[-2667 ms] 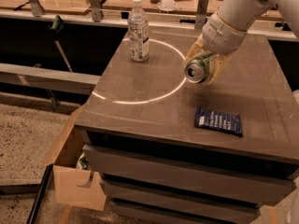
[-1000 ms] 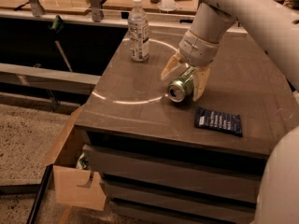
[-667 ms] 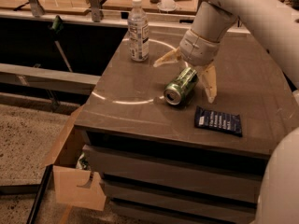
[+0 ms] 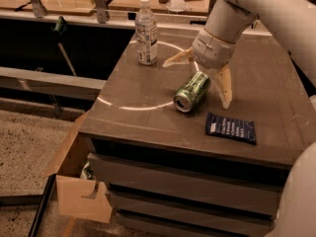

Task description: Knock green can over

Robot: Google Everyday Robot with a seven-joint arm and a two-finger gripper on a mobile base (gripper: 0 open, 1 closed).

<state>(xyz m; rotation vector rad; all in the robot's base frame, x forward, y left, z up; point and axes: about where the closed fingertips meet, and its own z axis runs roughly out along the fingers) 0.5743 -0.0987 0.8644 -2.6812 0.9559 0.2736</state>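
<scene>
The green can (image 4: 191, 91) lies on its side on the brown table top (image 4: 148, 112), its silver top facing the front left. My gripper (image 4: 200, 80) is open just behind and above the can. One pale finger (image 4: 177, 59) points left and the other finger (image 4: 224, 87) reaches down to the can's right. The can lies between the spread fingers, and neither finger grips it.
A clear plastic bottle (image 4: 146, 32) with a white cap stands at the table's back left. A dark blue packet (image 4: 231, 128) lies flat to the front right of the can. A cardboard box (image 4: 74, 181) sits on the floor at the left.
The gripper held the can, lowered it onto its side on the table, then opened. The fingers now stand spread wide and the can lies free.
</scene>
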